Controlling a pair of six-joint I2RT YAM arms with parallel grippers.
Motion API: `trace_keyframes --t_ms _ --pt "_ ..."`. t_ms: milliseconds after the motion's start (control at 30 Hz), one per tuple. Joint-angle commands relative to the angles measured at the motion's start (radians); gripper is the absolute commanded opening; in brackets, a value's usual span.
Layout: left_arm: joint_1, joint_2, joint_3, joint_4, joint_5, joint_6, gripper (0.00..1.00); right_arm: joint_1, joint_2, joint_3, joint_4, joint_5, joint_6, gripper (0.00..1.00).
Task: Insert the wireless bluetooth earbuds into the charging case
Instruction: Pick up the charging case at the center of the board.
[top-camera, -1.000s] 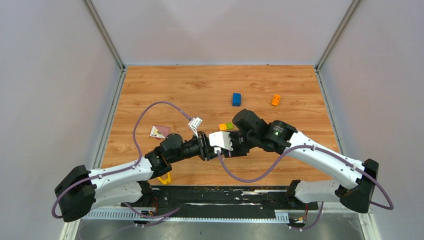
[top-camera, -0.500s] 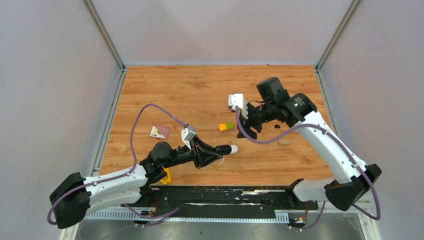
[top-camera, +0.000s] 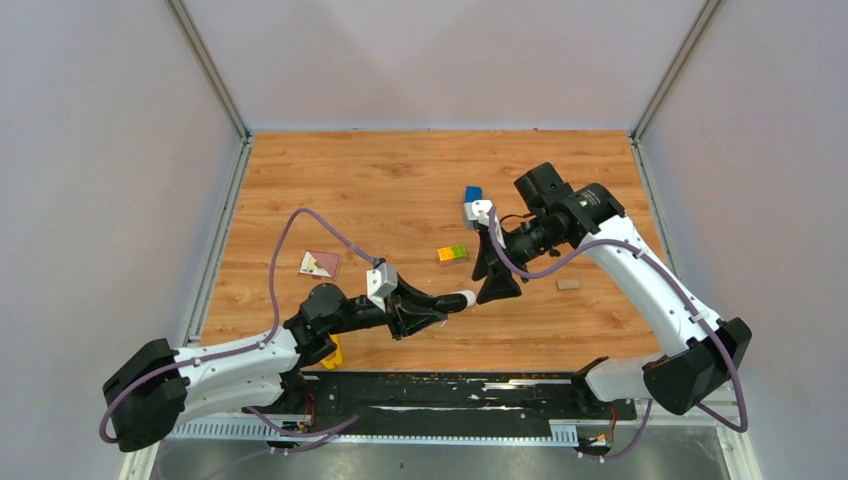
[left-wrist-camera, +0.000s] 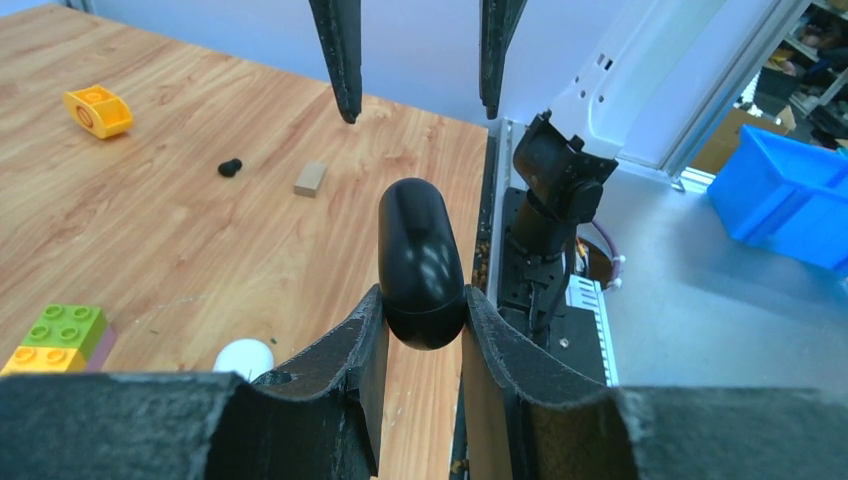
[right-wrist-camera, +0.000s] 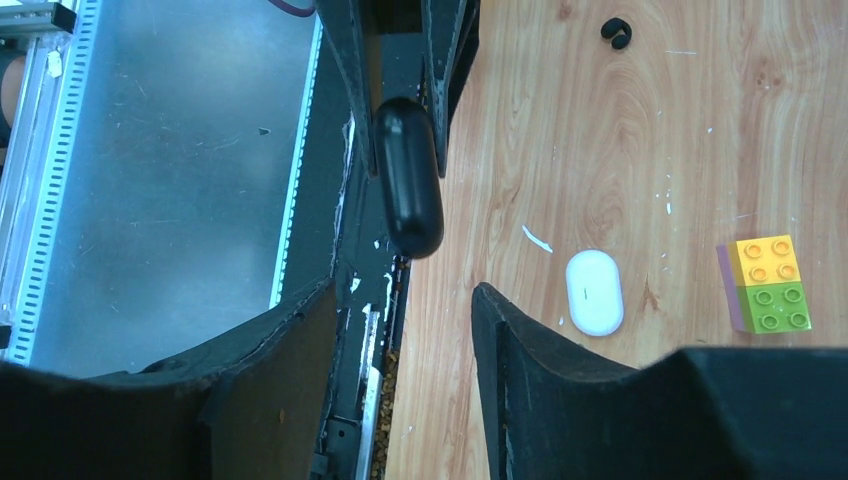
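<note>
Grips the black charging case (left-wrist-camera: 420, 250) by its near end in the left gripper (left-wrist-camera: 421, 305), jaws closed on both flanks. Holds it lifted clear of the worktop (left-wrist-camera: 200, 230) with the free end aimed outward, apparently to present it to the other arm. Leaves a white oval pod (left-wrist-camera: 245, 357) lying flat on the wood just below, near a green-and-orange brick (left-wrist-camera: 50, 340); cannot tell whether lid or second case. Points the right gripper (left-wrist-camera: 417, 105) straight at the case from beyond, jaws spread wide and empty. Stands apart from the case with one jaw to either side of its axis, probably to take the free end or help open it. Shows, farther out, one black earbud (left-wrist-camera: 230, 167) loose on the worktop near a small tan block (left-wrist-camera: 310, 178), not yet in any case. Sets a yellow brick (left-wrist-camera: 98, 110) farthest off. Reveals no other earbuds in these views.
</note>
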Motion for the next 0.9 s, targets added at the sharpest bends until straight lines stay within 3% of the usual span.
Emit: trace_keyframes --t_ms 0,367,700,767,867 --pt "-0.011 0.042 0.039 0.119 0.015 0.040 0.00 0.039 -0.015 0.012 0.090 0.019 0.046 0.52" --pt "-0.031 0.115 0.051 0.223 -0.012 0.049 0.00 0.113 0.089 0.025 0.081 0.067 0.044 0.49" --pt "-0.032 0.163 0.060 0.259 -0.012 0.055 0.00 0.127 0.105 0.028 0.057 0.074 0.020 0.40" --pt "-0.033 0.168 0.063 0.258 -0.017 0.052 0.00 0.140 0.105 0.022 0.048 0.086 0.002 0.34" --pt "-0.033 0.169 0.070 0.240 -0.038 0.038 0.02 0.149 0.099 0.023 0.045 0.107 -0.008 0.16"
